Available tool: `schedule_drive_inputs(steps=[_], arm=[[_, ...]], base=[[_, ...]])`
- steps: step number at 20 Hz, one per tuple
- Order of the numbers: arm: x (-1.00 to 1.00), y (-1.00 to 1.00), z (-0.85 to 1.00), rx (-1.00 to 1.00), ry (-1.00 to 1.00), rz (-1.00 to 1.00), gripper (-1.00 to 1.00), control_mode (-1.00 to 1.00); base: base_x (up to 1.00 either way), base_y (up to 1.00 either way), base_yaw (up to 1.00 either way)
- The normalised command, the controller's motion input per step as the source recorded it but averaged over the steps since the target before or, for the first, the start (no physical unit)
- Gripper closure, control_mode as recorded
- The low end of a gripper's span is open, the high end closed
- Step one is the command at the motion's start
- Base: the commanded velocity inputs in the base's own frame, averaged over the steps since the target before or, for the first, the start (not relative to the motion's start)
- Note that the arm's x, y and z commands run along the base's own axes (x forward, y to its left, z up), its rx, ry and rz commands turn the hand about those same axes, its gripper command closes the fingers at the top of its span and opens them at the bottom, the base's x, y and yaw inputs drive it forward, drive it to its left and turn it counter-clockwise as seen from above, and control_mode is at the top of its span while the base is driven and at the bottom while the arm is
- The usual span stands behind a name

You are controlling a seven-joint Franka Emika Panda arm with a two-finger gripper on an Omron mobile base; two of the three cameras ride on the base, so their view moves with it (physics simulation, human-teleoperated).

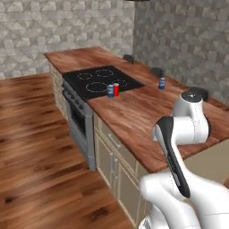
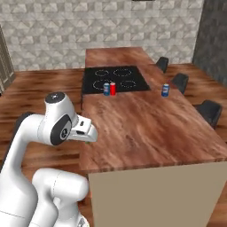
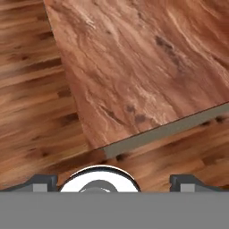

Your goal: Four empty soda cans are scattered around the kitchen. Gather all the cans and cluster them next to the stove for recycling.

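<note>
The claw (image 3: pixel 114 181) hangs spread wide and empty over the near corner of the table (image 2: pixel 146 128), its tips far apart above bare wood. A blue can (image 2: pixel 106 89) and a red can (image 2: pixel 112 88) stand touching at the stove (image 2: pixel 115 78) edge, on the wood just beside the glass. Another blue can (image 2: pixel 165 90) stands alone on the table, well apart, near the far side. Reaching it could mean a long stretch across the wood; a careless sweep might topple it, or knock the clustered pair.
</note>
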Motion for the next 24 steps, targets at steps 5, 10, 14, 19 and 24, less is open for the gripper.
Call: schedule_drive_inputs(steps=[5, 10, 14, 19, 24], arm=[[0.00, 0.00, 0.00, 0.00, 0.00, 0.00, -1.00, 1.00], [0.00, 0.00, 0.00, 0.00, 0.00, 0.00, -1.00, 1.00], [0.00, 0.00, 0.00, 0.00, 0.00, 0.00, -1.00, 1.00], [0.00, 0.00, 0.00, 0.00, 0.00, 0.00, -1.00, 1.00], [0.00, 0.00, 0.00, 0.00, 0.00, 0.00, -1.00, 1.00]], base=[[-0.05, -1.00, 0.38], [-0.29, -1.00, 0.29], [-0.31, -1.00, 0.24], [-0.25, -1.00, 0.30], [-0.23, -1.00, 0.40]])
